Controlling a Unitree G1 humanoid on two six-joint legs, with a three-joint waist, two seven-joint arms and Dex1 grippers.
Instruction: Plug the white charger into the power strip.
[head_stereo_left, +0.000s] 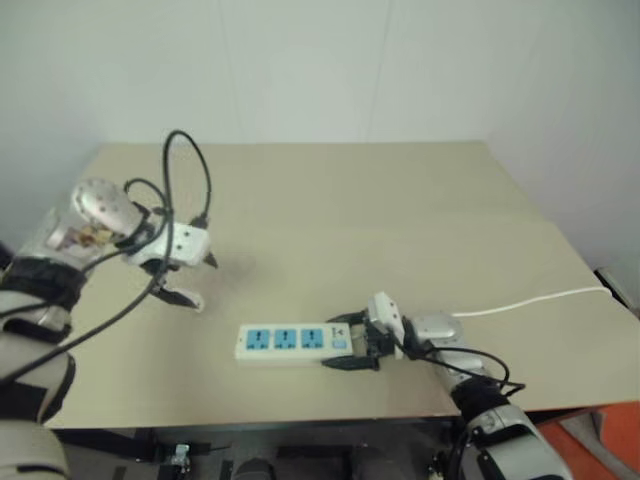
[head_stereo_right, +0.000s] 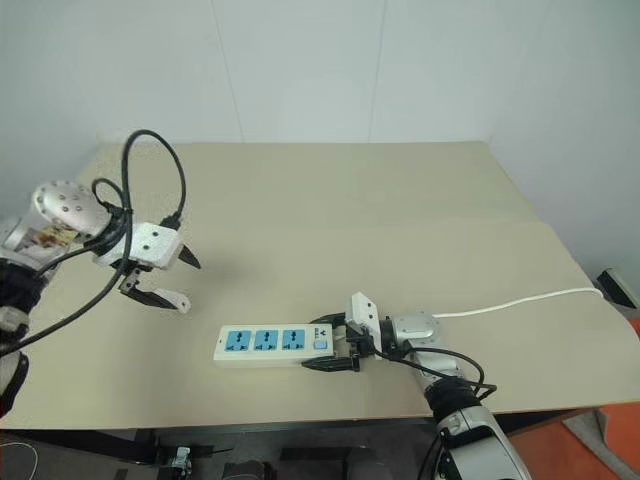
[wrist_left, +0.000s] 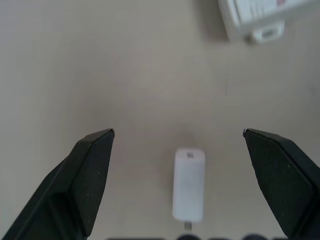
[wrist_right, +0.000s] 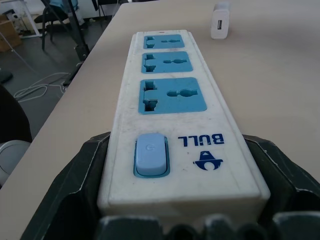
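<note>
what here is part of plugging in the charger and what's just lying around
Part of the job:
- white charger, lying on the table below the open left gripper
- power strip, switch end clamped by the right gripper

Just there:
- thin white cord trailing off the table's right edge

White power strip (head_stereo_right: 268, 345), blue sockets; white charger (wrist_left: 189, 184).
</note>
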